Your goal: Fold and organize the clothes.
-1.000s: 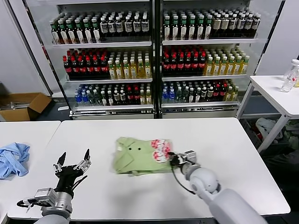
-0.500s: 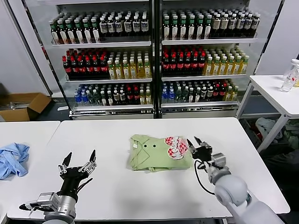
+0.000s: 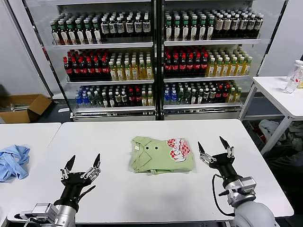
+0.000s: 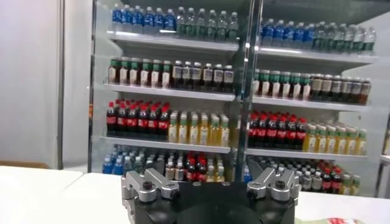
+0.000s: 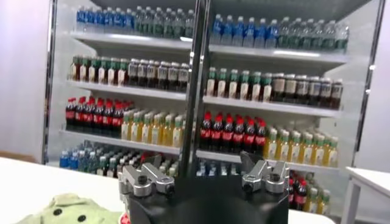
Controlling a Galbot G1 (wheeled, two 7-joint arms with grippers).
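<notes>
Now the light green polo shirt (image 3: 162, 154) is lying folded into a compact rectangle near the middle of the white table (image 3: 142, 198), its collar and small buttons facing up and the red-and-white checkered print showing at the corner nearest the right gripper. That right gripper (image 3: 216, 150) is hovering just beside the shirt's right edge, apart from the fabric, with its fingers pointing level toward the coolers and spread wide, gripping nothing. The left gripper (image 3: 83, 165) is waiting well apart from the shirt on its other side, over bare tabletop near the front edge, fingers likewise level, splayed wide and empty. A crumpled light blue garment (image 3: 13, 162) is sitting on the neighbouring table (image 3: 23, 132), farther from the shirt than the left gripper is. Behind the shirt, beyond the table's far edge, glass-fronted drink coolers (image 3: 156, 56) are displaying rows of bottles, and both wrist views are looking toward those shelves, the right one catching a bit of the shirt (image 5: 67, 210).
</notes>
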